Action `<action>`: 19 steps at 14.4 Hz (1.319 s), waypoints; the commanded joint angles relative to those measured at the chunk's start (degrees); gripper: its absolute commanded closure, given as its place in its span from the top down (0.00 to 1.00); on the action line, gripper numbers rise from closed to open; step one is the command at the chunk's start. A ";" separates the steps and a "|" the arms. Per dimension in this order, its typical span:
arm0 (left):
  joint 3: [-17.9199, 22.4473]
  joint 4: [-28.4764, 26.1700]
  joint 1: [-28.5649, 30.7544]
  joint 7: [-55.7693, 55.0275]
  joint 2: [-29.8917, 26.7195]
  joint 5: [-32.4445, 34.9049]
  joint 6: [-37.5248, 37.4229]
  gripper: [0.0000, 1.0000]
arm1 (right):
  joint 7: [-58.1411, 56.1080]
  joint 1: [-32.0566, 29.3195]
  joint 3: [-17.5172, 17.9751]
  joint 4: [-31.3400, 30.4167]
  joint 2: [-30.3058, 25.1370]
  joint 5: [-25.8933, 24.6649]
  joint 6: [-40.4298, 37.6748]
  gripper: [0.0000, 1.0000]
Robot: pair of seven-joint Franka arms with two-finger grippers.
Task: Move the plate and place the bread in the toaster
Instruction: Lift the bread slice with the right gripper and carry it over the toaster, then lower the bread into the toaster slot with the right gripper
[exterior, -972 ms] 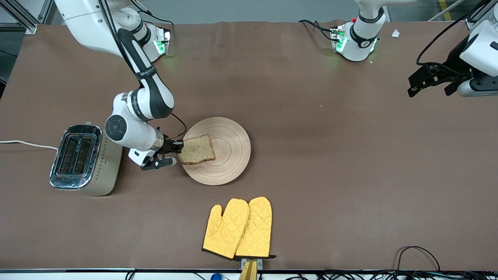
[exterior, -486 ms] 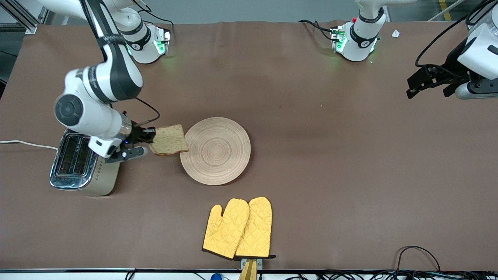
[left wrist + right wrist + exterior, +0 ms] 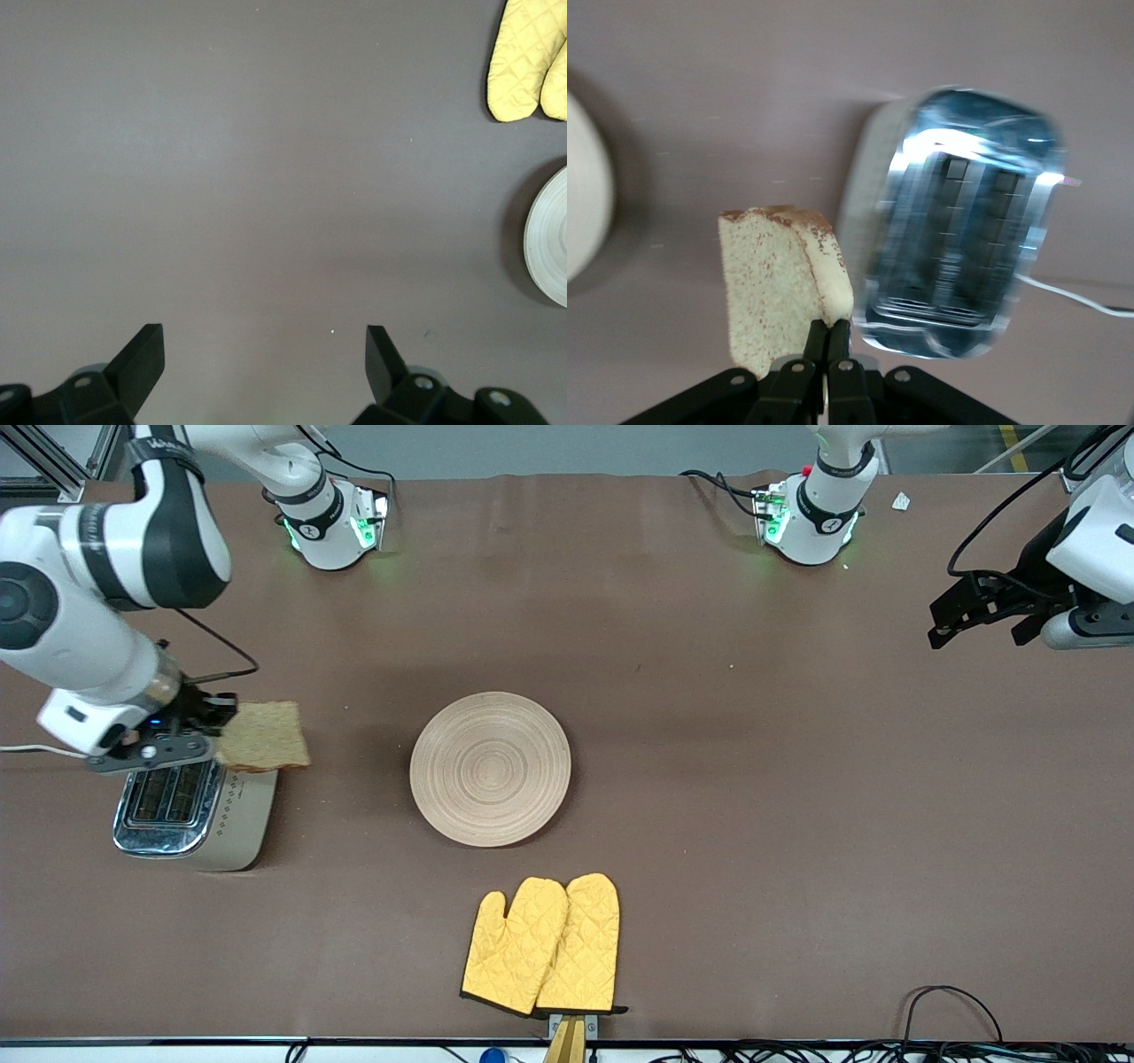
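right gripper [image 3: 205,731] holding bread [image 3: 263,736] over toaster [image 3: 182,810]

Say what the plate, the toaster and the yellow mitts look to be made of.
The plate: apparently light wood, matte, with concentric ring grain. The toaster: beige body, possibly plastic or painted metal, under a mirror-bright top that looks like chrome. The oven mitts: quilted yellow fabric, diamond-stitched, dark-trimmed at the cuffs.
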 commanded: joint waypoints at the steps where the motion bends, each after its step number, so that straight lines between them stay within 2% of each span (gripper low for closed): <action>1: -0.09 0.68 0.00 0.81 0.03 1.26 -0.48 1.00 | 0.53 -3.44 0.91 2.88 0.60 -6.26 -0.37 0.00; 3: -0.09 0.77 0.00 0.81 0.38 1.26 -0.48 1.00 | 0.62 -5.29 0.91 3.59 0.61 -10.04 1.82 0.00; 8: -0.01 0.68 -0.27 0.63 0.30 1.26 -0.75 1.00 | 5.51 -9.87 0.91 2.98 0.69 -14.00 8.07 0.00; 13: -1.75 0.16 -0.35 0.63 -0.06 1.78 -1.71 1.00 | 21.60 -7.68 1.26 0.61 0.69 -17.61 6.67 0.00; 15: -3.07 -0.28 -0.35 0.98 -0.23 4.58 -1.63 1.00 | 25.21 -6.80 1.26 -0.01 1.04 -18.49 6.58 0.00; 19: -3.61 -0.82 0.00 1.94 -0.06 4.68 -0.83 1.00 | 27.78 -5.21 1.26 -1.24 1.75 -20.34 5.62 0.00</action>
